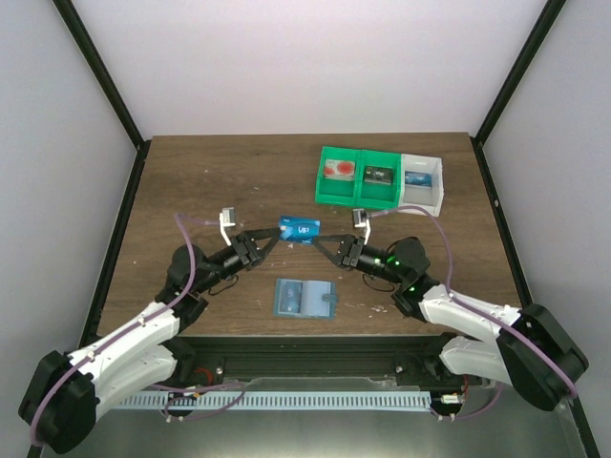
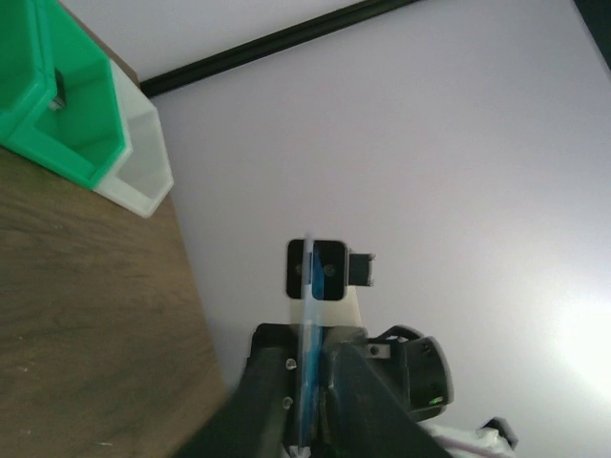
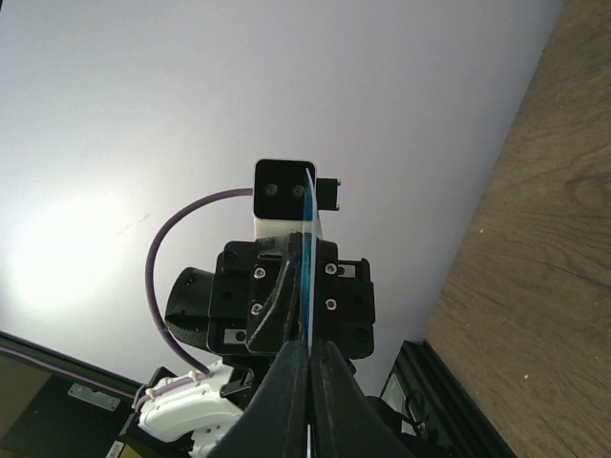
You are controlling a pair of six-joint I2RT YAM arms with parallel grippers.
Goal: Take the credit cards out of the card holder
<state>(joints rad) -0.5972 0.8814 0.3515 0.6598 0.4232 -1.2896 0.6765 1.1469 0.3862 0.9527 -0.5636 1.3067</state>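
One blue card point(image 1: 299, 228), one light-blue card holder point(image 1: 303, 297) — two green bins point(image 1: 336, 194) point(image 1: 379, 198), one white bin point(image 1: 421, 199)

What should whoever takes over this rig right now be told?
Right gripper: shut on the blue card, held above the table.
Left gripper: at the card's other end, grip unclear.
Card holder: flat on the table, toward its near edge.
Done: this card is out; the bins hold items.
Left: bin this card; whether the holder has more cannot be told.
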